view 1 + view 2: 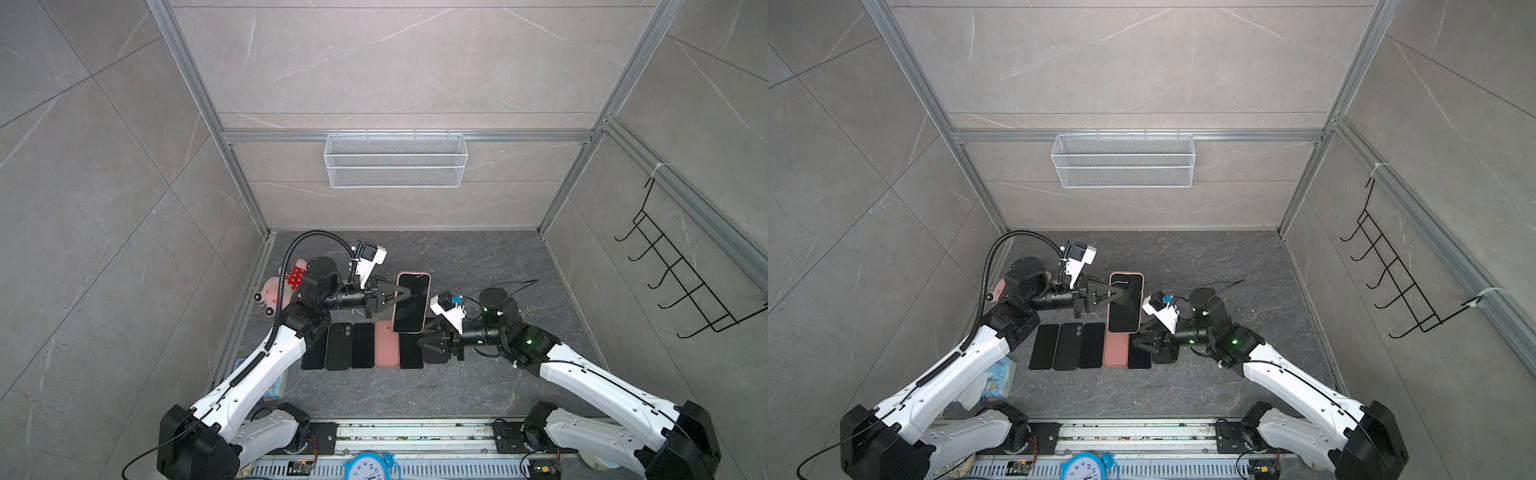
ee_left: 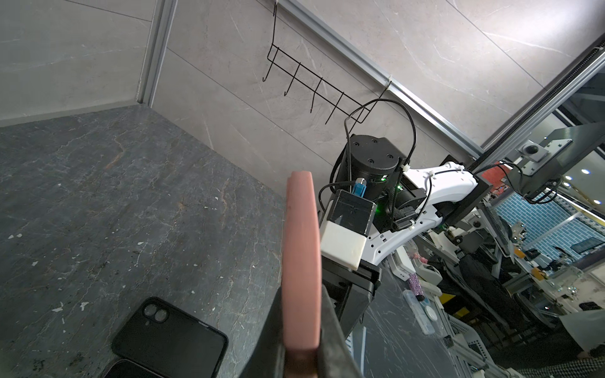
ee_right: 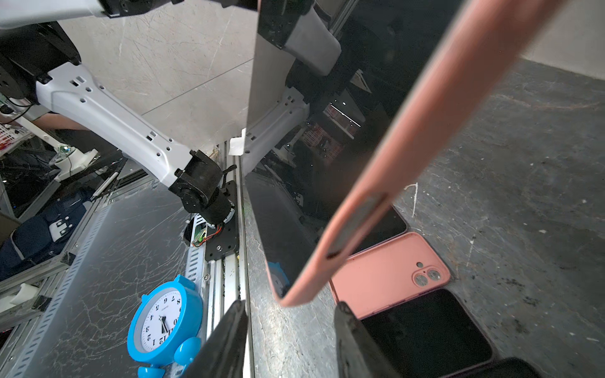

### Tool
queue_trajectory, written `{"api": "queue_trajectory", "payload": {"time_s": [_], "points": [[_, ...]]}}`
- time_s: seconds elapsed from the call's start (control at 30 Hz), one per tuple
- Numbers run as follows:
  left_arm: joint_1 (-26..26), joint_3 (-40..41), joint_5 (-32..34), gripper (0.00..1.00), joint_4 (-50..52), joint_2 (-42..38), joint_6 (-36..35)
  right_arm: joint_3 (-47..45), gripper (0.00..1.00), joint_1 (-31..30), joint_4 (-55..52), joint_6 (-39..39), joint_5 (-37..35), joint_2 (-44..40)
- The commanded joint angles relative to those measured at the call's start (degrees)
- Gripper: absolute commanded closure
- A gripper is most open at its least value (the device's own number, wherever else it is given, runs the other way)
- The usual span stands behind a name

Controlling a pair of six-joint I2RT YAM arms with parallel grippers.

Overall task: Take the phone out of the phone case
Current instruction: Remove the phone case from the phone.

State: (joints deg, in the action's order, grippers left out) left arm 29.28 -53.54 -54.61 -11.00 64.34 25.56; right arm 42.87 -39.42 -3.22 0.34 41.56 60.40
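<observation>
A phone with a black screen (image 1: 411,301) sits in a pink phone case (image 3: 435,121) and hangs in the air above the table, screen up in both top views. My left gripper (image 1: 404,293) is shut on the case's left long edge, and the left wrist view shows the pink edge (image 2: 301,255) pinched between both fingers. My right gripper (image 1: 422,343) is open just below the case's near end. In the right wrist view its fingertips (image 3: 235,314) stand apart, with the case's corner (image 3: 294,296) just above the gap and touching neither one.
A row of black phones and cases (image 1: 338,347) and a pink one (image 1: 385,345) lies on the dark table under the arms. A plush toy (image 1: 272,291) sits at the left. A wire basket (image 1: 395,160) and a hook rack (image 1: 681,282) hang on the walls. A blue alarm clock (image 3: 163,324) stands at the front rail.
</observation>
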Motion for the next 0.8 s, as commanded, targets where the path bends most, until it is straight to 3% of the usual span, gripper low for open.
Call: {"api": "queue_trajectory", "payload": {"time_s": [0.0,0.43,0.77], "points": [[0.3,0.1,-2.2,1.0,-5.4,-2.3,0.8,2.0,0.55,-0.4,1.8,-1.1,-1.0,0.2],[0.4,1.1,-1.6,1.0,-6.8,-2.4,1.7,2.8,0.71,-0.4,2.5,-1.6,-0.2,1.6],[0.4,1.7,-1.7,1.0,-9.4,-1.7,3.8,2.1,0.94,-0.4,4.0,-2.4,1.9,1.8]]}}
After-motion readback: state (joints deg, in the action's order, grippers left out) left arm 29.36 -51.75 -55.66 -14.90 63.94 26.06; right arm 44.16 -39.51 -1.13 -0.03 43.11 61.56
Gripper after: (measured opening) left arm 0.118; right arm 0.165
